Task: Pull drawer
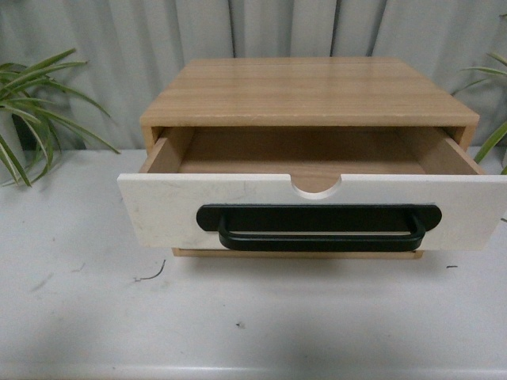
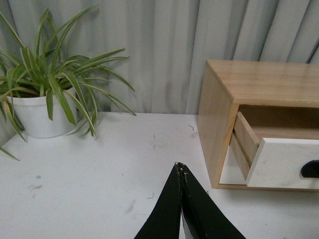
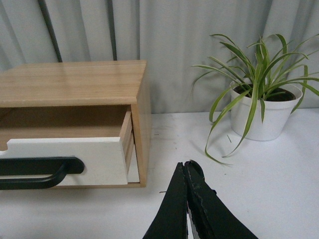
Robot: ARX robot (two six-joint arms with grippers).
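Left gripper (image 2: 180,167) hangs over the white tabletop (image 2: 99,179) with its black jaws pressed together on nothing; a spider plant in a white pot (image 2: 42,117) stands beyond it on its outer side. To its inner side, ahead, sits the light wooden cabinet (image 2: 259,82), and from it the wide white-fronted wooden drawer (image 1: 317,207) already juts well out, its inside bare as far as shows. Its long black bar handle (image 1: 318,229) runs along the front under the half-round notch (image 1: 315,186). Right gripper (image 3: 186,167) is likewise closed and empty, the drawer ahead to its inner side, a second potted plant (image 3: 261,109) to its outer. The drawer looks light and rigid and should slide easily; the bar's middle offers the surest hold, giving a straight pull without skewing.
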